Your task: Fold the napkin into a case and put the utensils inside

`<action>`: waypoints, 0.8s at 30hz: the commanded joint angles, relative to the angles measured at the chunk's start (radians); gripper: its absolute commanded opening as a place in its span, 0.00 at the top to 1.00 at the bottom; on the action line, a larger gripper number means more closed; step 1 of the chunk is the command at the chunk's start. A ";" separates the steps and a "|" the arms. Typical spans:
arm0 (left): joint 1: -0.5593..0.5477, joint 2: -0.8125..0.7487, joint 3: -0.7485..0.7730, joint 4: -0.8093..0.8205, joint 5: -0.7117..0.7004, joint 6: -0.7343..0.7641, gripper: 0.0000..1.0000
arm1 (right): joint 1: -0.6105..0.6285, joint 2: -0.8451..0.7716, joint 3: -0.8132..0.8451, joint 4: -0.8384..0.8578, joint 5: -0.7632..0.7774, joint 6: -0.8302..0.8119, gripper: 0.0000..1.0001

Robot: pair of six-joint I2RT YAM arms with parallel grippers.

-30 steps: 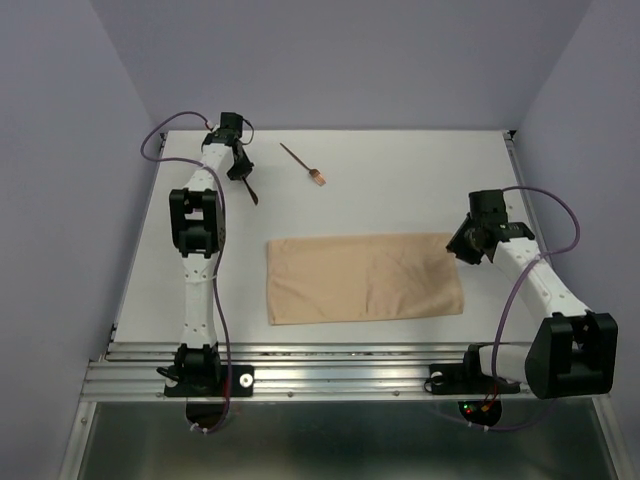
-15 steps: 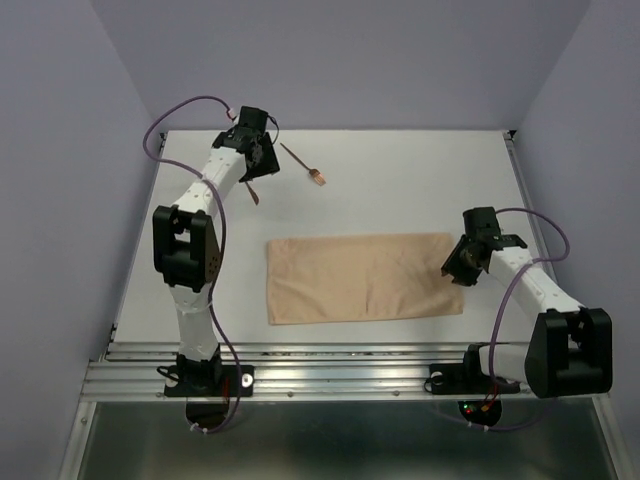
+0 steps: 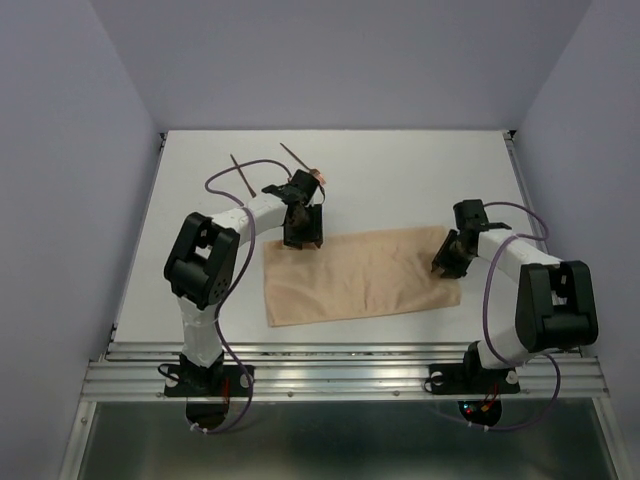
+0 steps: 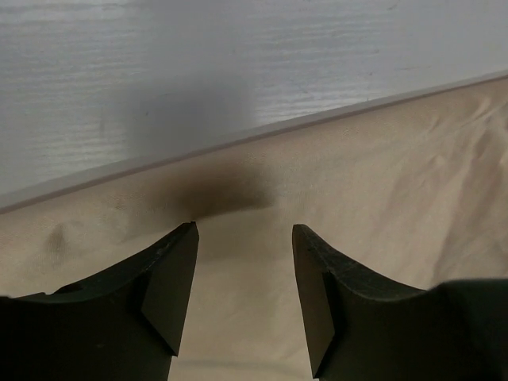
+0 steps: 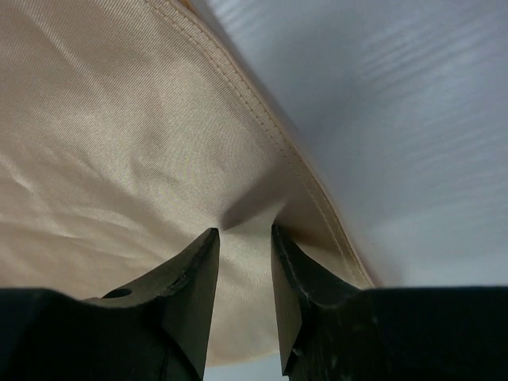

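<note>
My right pincer (image 5: 244,232) is still open, tips down on the napkin (image 3: 360,275) close to its right hem. The cloth lies flat between my two tips, which is how I judge it a mere touch and not a grasp. I am to take hold there, I think, so that end is ready to lift.

My left pincer (image 4: 244,230) is released, jaws wide, with nothing between them. It hangs over the napkin's far left corner, just inside the far hem, which looks like the matching place to take hold so that both ends can lift together.

The napkin lies flat as one long sheet on the white table (image 3: 420,170), in the middle and near me. No pouch shape is there yet, so I judge the folding is only starting.

The utensils lie on bare table beyond it, out of the fold's way: the fork (image 3: 296,158) just past my left pincer, the plain stick (image 3: 240,175) further left.

I can read no writing, brand or label anywhere.
</note>
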 commanded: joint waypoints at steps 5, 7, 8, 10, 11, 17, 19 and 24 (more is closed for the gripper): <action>0.042 0.054 -0.016 0.008 -0.055 0.027 0.39 | 0.006 -0.055 0.084 0.023 -0.018 -0.056 0.59; 0.077 0.069 -0.019 0.005 -0.125 0.015 0.39 | 0.006 -0.088 0.069 0.005 0.047 -0.032 0.50; 0.094 0.071 -0.021 0.015 -0.139 0.009 0.39 | 0.006 -0.125 0.049 -0.003 0.062 -0.006 0.50; 0.126 0.072 -0.023 0.032 -0.138 0.007 0.40 | 0.006 -0.157 0.023 -0.017 0.100 0.022 0.44; 0.150 0.079 -0.013 0.031 -0.135 0.007 0.40 | 0.006 -0.171 -0.003 -0.020 0.108 0.042 0.42; 0.151 0.059 0.045 0.020 -0.052 0.050 0.40 | 0.006 -0.173 -0.071 -0.003 0.007 0.025 0.35; 0.148 0.056 0.054 0.017 -0.041 0.056 0.40 | 0.006 -0.176 -0.111 0.064 -0.129 -0.006 0.32; 0.145 0.063 0.048 0.029 -0.001 0.061 0.41 | 0.027 -0.187 -0.180 0.211 -0.243 -0.012 0.27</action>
